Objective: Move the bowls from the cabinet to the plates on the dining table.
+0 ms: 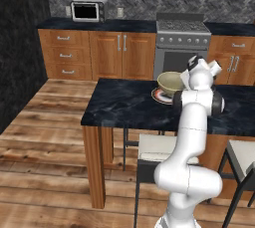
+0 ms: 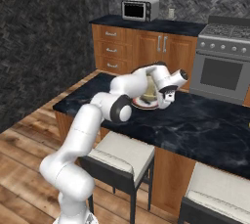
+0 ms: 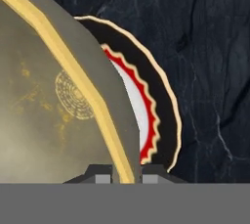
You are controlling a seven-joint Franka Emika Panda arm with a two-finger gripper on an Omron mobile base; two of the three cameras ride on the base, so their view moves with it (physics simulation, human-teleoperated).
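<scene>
A yellowish-tan bowl [image 1: 169,81] with a yellow rim sits over a plate [image 1: 160,96] on the black marble dining table [image 1: 119,105]. The plate [image 3: 163,105] has a black edge, a red zigzag ring and a white centre, and the bowl [image 3: 53,96] covers most of it. My gripper [image 3: 126,171] is shut on the bowl's rim, one fingertip inside and one outside. In the right base view the gripper [image 2: 164,100] points down at the bowl [image 2: 149,90], which the arm partly hides, above the plate [image 2: 143,103]. Whether the bowl touches the plate I cannot tell. Wooden cabinets are in view.
Two padded stools [image 1: 157,147] [image 1: 244,157] stand at the table's near side. Behind the table are a stove [image 1: 182,43], low wooden units [image 1: 99,53] and a microwave [image 1: 88,10] on the wall counter. The marble top has free room left and right of the plate.
</scene>
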